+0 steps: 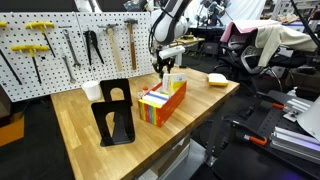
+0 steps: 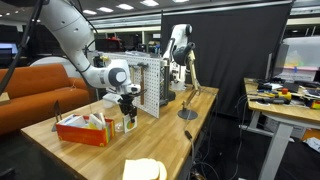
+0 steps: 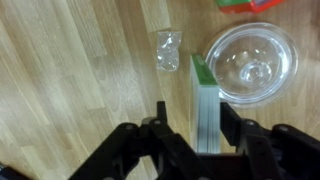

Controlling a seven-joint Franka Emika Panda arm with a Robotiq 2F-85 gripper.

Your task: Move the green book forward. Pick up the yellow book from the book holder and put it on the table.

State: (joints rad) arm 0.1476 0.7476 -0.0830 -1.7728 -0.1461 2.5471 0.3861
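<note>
Gripper (image 3: 195, 130) fills 6 o'clock of the wrist view. Its jaws are about half spread and straddle the green book (image 3: 203, 100). A gap shows on the book's 9 o'clock side, so I see no pinch. The book stands on edge, running 12 to 6, with pale page edges showing. A glass bowl (image 3: 250, 60) sits just beside it at 3 o'clock, and bare table (image 3: 80, 80) lies at 9 o'clock.

In an exterior view the gripper (image 1: 167, 68) hangs low at the 12 o'clock end of the book holder (image 1: 165, 103). A black bookend (image 1: 115, 118) stands apart at the holder's 8 o'clock.

In an exterior view the gripper (image 2: 127, 103) sits at the holder's (image 2: 80, 130) 2 o'clock, close to the tabletop. The green book can be made out there, under the gripper.

Progress, my read: step one is at the grasp stage and the forward move is not confirmed. I can pick out the yellow book in the holder in an exterior view, so that pick-and-place looks untouched. Most of the task remains.
</note>
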